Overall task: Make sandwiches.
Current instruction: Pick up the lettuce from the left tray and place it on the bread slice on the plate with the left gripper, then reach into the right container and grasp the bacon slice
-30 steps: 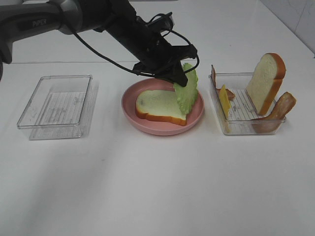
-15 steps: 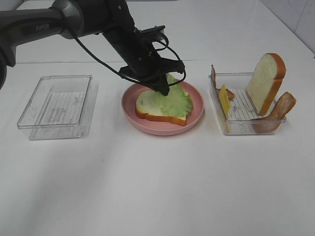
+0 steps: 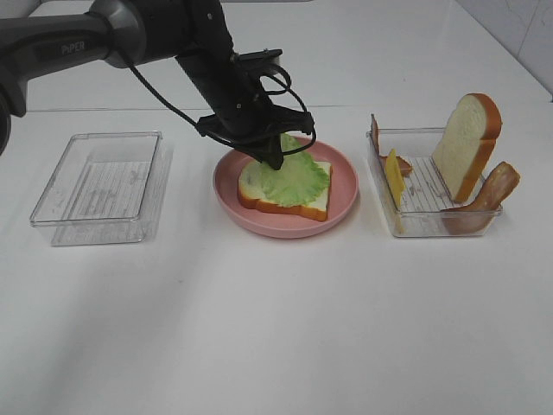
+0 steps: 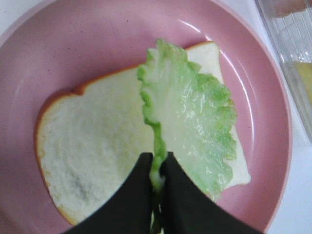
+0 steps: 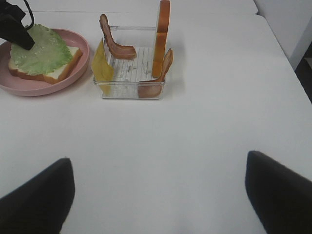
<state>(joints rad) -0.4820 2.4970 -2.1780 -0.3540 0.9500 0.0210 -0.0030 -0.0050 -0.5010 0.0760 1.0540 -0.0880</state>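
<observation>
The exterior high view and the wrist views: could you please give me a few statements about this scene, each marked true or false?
1. The left gripper is shut on the lettuce leaf. True.
2. The lettuce leaf rests on a bread slice on the pink plate. True.
3. The cheese slice lies on the pink plate. False: it stands on edge in the right-hand tray.
4. The right gripper is shut on something. False: it is open and holds nothing.
5. A second bread slice stands on edge in the right-hand tray. True.
</observation>
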